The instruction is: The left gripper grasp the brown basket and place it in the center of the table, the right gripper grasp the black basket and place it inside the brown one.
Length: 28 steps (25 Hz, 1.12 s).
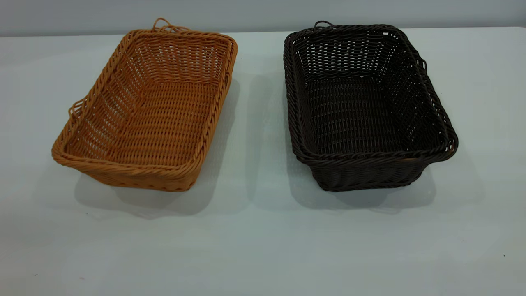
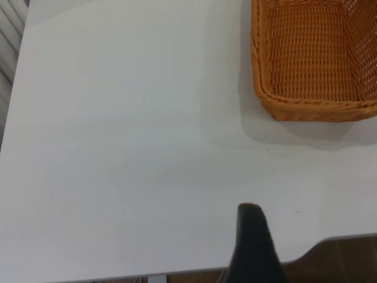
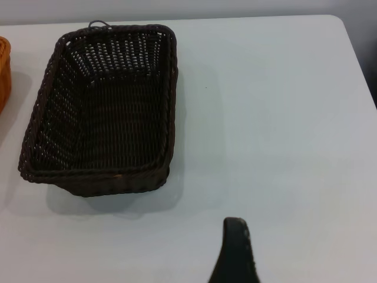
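The brown basket [image 1: 150, 109] stands empty on the left half of the table [image 1: 263, 230]; one corner of it shows in the left wrist view [image 2: 315, 59]. The black basket [image 1: 363, 107] stands empty on the right half, a gap of bare tabletop between the two; it also shows in the right wrist view [image 3: 103, 109]. Neither gripper shows in the exterior view. A dark part of my left gripper [image 2: 253, 247] hangs over the table's near edge, well short of the brown basket. A dark part of my right gripper [image 3: 235, 250] is above bare table, short of the black basket.
Both baskets sit toward the table's far edge, close to the grey wall [image 1: 263, 12]. Bare tabletop lies in front of them. The table's near edge with a dark floor beyond it [image 2: 341, 259] shows in the left wrist view.
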{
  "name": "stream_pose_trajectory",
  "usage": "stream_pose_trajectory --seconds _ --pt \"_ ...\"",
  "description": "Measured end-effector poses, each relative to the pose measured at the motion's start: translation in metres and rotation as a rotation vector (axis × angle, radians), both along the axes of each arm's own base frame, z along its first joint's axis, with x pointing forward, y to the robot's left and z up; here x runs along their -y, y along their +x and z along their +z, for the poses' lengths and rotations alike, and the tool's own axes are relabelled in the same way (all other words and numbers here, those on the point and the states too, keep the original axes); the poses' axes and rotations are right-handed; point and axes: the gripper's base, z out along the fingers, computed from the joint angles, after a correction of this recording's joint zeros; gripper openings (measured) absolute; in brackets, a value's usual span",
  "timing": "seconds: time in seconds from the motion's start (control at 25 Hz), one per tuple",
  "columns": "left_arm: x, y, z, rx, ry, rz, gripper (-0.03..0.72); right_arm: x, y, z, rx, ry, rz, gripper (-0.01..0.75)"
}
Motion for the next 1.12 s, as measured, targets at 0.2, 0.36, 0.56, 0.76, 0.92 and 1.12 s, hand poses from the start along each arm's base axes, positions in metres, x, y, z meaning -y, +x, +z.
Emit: stream_pose_trajectory --seconds 0.2,0.36,0.56,0.76,0.92,1.12 --pt "0.0000 0.0000 0.0000 0.000 0.000 0.000 0.458 0.0000 0.0000 0.0000 0.000 0.000 0.000 0.507" --pt "0.0000 0.0000 0.0000 0.000 0.000 0.000 0.458 0.0000 0.0000 0.0000 0.000 0.000 0.000 0.507" --pt "0.0000 0.0000 0.0000 0.000 0.000 0.000 0.458 0.0000 0.0000 0.0000 0.000 0.000 0.000 0.507" --pt "0.0000 0.0002 -0.0001 0.001 0.000 0.000 0.458 0.0000 0.0000 0.0000 0.000 0.000 0.000 0.507" --pt "0.0000 0.0002 -0.0001 0.001 0.000 0.000 0.458 0.0000 0.0002 0.0004 0.005 0.000 0.000 0.507" --pt "0.0000 0.0003 0.0000 0.002 -0.002 0.001 0.458 0.0000 0.0004 0.0005 0.006 0.000 0.000 0.507"
